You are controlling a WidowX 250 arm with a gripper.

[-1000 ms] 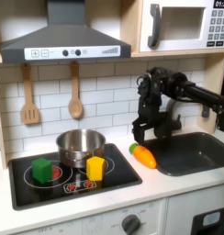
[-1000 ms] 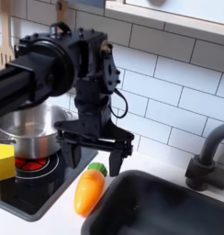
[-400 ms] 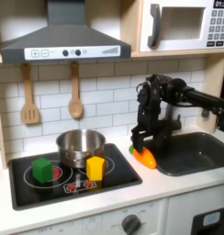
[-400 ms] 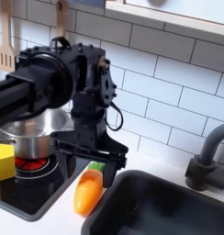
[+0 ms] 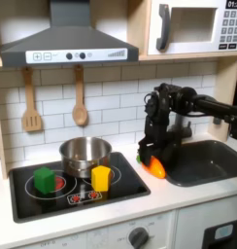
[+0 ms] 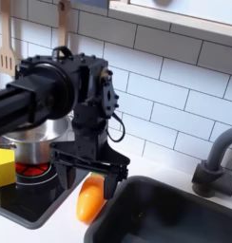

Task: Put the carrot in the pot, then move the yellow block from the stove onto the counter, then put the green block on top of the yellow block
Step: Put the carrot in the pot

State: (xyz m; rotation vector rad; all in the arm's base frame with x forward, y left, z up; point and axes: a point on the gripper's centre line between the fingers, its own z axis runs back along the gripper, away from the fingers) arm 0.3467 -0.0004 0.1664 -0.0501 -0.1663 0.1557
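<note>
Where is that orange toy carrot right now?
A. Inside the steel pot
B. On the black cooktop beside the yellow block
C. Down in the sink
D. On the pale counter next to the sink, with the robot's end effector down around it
D: the carrot lies on the counter between the stove and the sink, with the end effector lowered over it, a finger on either side.

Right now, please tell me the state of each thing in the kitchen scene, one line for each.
claw: open, lowered astride the carrot, fingers on either side.
carrot: lying flat on the counter, not lifted.
pot: upright on the stove, looks empty.
yellow block: upright on the stove.
green block: sitting on a burner.
</note>
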